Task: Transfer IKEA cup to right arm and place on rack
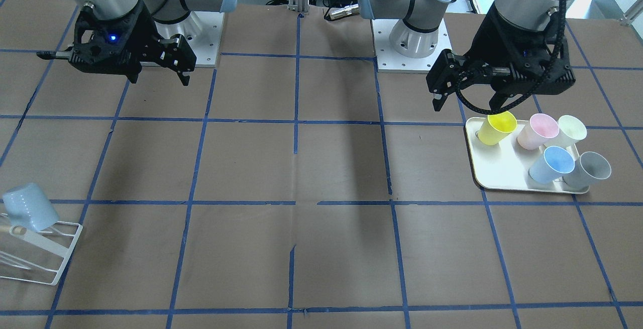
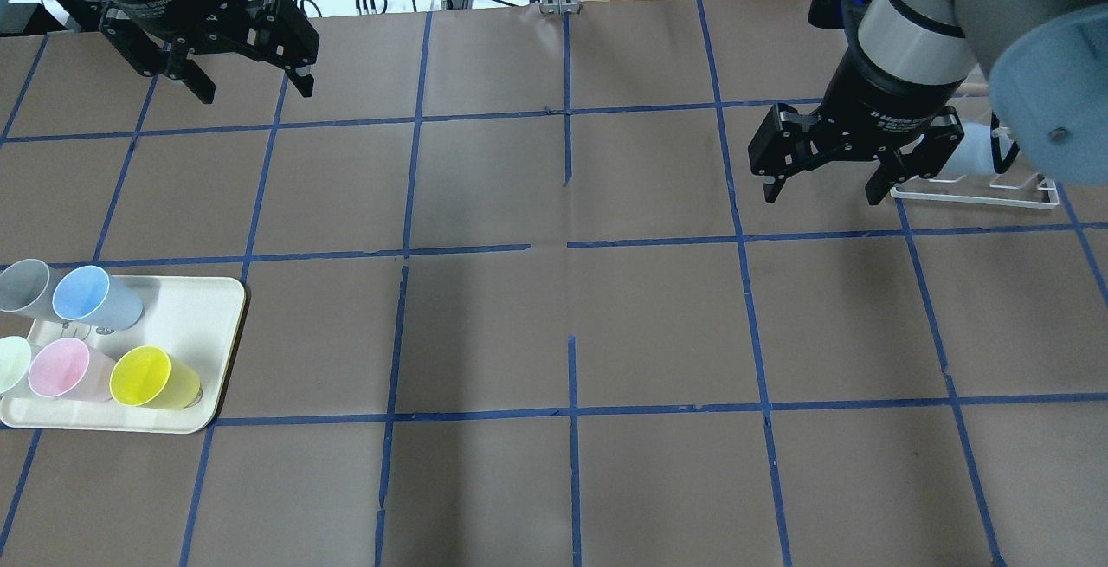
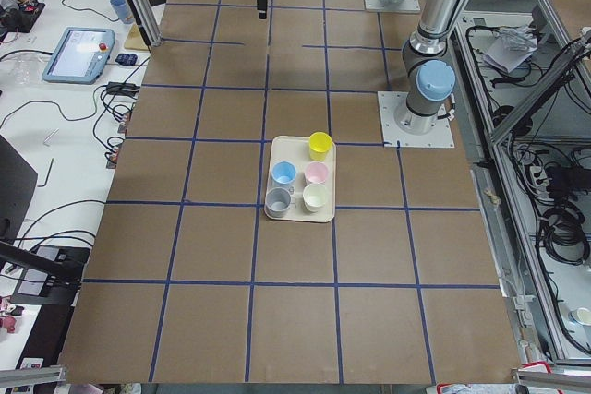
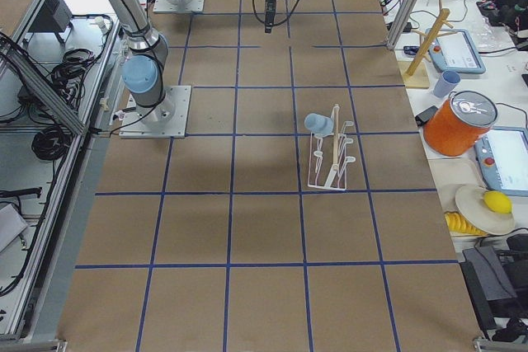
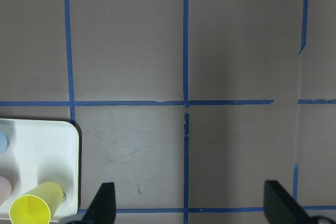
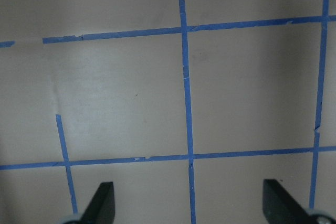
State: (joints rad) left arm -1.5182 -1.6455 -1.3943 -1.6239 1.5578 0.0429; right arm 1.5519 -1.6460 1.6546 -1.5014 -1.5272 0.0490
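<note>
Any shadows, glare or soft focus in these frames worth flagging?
Front-facing view: broad soft arm shadows darken the centre of the table; no glare. Overhead view: a joint cap of the right arm looms large near the lens, slightly soft, and hides part of the rack. Wrist views: sharp, evenly dim.

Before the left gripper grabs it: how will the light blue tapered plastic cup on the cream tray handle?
Probably light and stiff: the light blue tapered plastic cup is small, thin-rimmed. Standing narrow end down on the cream tray, it may tip if nudged.
</note>
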